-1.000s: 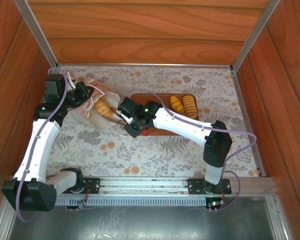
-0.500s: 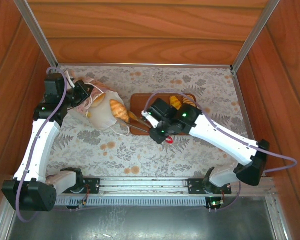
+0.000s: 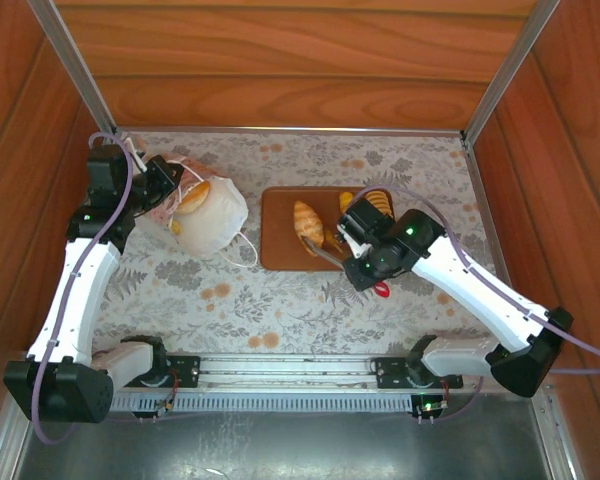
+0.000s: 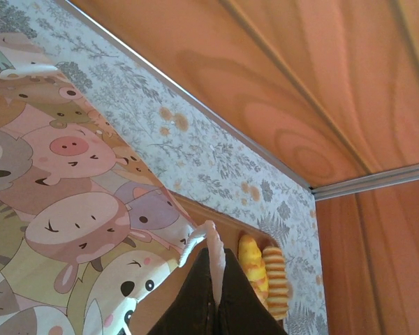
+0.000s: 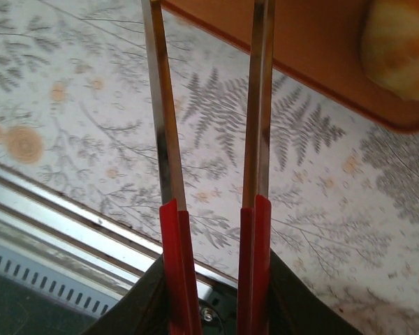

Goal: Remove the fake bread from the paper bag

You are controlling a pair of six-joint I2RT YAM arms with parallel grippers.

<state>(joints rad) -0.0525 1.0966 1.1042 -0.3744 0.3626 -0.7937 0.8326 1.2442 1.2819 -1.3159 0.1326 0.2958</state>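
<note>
The paper bag (image 3: 218, 215) lies on its side at the left, printed with cartoon animals (image 4: 70, 230). An orange roll (image 3: 193, 197) shows in its mouth. My left gripper (image 3: 168, 186) is shut on the bag's white handle (image 4: 216, 244). My right gripper (image 3: 358, 262) is shut on red-handled metal tongs (image 5: 258, 139). A golden croissant (image 3: 307, 222) sits at the tongs' tips (image 3: 327, 252) over the brown tray (image 3: 277, 250). The tips run out of the top of the right wrist view. Two more pieces of fake bread (image 4: 250, 258) (image 4: 276, 279) lie at the tray's far right.
Wooden walls (image 3: 280, 60) close in the back and both sides. A metal rail (image 3: 300, 372) runs along the near edge. The floral tablecloth (image 3: 310, 310) lies bare between tray and rail. A golden piece (image 5: 398, 49) rests near the tray's rounded corner (image 5: 405, 122).
My right arm has swung right, carrying the croissant in the tongs from the bag's mouth to over the tray. The left gripper has kept its hold on the bag.
</note>
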